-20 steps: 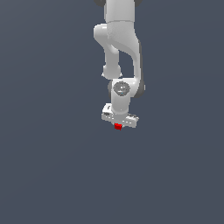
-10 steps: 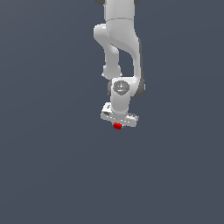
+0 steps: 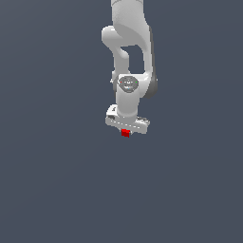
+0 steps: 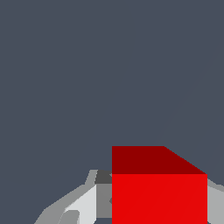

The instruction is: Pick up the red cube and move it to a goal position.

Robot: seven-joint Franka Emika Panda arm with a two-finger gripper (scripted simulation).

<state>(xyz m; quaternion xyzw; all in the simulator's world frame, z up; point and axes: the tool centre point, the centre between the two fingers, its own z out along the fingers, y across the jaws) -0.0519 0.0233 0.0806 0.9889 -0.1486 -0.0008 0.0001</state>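
A: Cube between the fingers! The red cube (image 3: 125, 133) sits right under the white arm (image 3: 129, 57), and the pincer (image 3: 126, 129) is clamped on it, a grey finger (image 4: 85, 202) on each side.

B: No goal marker in either view, so I can't say how far off it is.

A: Smooth carry, I'd say: firm squeeze, level wrist, no jerks.
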